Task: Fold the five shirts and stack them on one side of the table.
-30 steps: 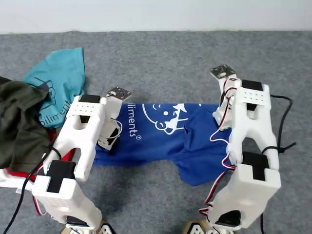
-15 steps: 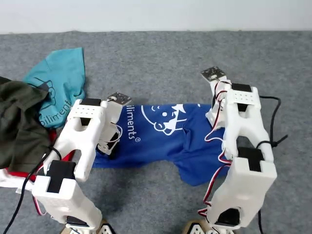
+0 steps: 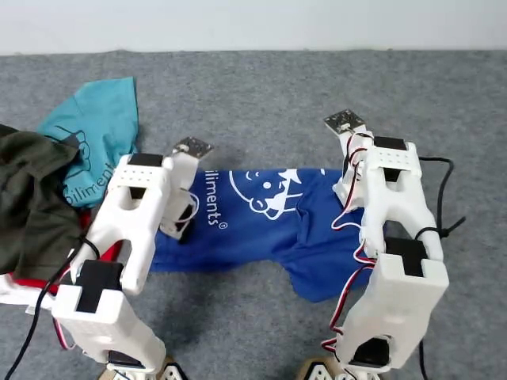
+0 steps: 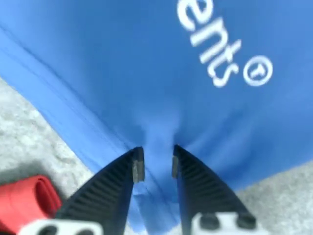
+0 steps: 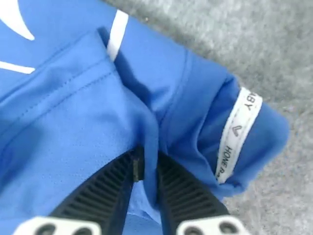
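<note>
The left gripper [image 4: 153,166] is part open just over the blue shirt [image 3: 261,222], holding nothing. Its tips stand a little apart with cloth below the gap, the shirt's edge runs just beside them, and the white print lies farther out ahead of the fingers. The right gripper [image 5: 146,169] is clamped tight on a doubled fold of the same shirt, with a white label strip just off to one side of its tips. The shirt lies on the grey table [image 3: 261,95] between the two arms. On the left gripper's outer side sits the heap of waiting shirts: a teal shirt [image 3: 95,134], a dark green shirt [image 3: 28,198] and a red shirt [image 4: 27,203] close behind its fingers.

The step in hand looks like straightening the shirt flat on the table. It should go best if both grippers rise together and level, with the cloth taut between them, so that neither pinch slips and the left end clears the heap
</note>
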Motion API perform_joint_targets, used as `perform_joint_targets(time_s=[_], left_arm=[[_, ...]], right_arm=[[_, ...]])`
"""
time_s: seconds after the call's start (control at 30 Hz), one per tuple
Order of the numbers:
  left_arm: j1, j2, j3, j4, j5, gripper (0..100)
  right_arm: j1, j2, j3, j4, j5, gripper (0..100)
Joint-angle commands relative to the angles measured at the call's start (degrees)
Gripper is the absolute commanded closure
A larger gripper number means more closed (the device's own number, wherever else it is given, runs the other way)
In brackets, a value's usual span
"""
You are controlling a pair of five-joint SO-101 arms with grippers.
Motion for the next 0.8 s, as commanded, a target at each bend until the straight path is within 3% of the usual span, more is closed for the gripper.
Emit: perform_joint_targets(time_s=[0.0,0.23,0.53,0.77], left_arm=[[0.09,-0.44,-3.12,-0.18,0.18,89],[-1.23,-0.53,-3.3,-0.44,0.09,89],[-6.15,-0.7,-8.22,1.32,0.18,89],[-6.24,-0.97,-14.2,7.12,0.09,89]], right_arm=[[-0.66,-0.48,-0.53,-0.13,0.44,96.5],[0.48,-0.48,-6.15,10.42,0.53,78.5],[2.33,-0.48,-18.46,23.16,0.53,80.9],[-1.89,0.13,-24.79,23.43,0.62,80.9]])
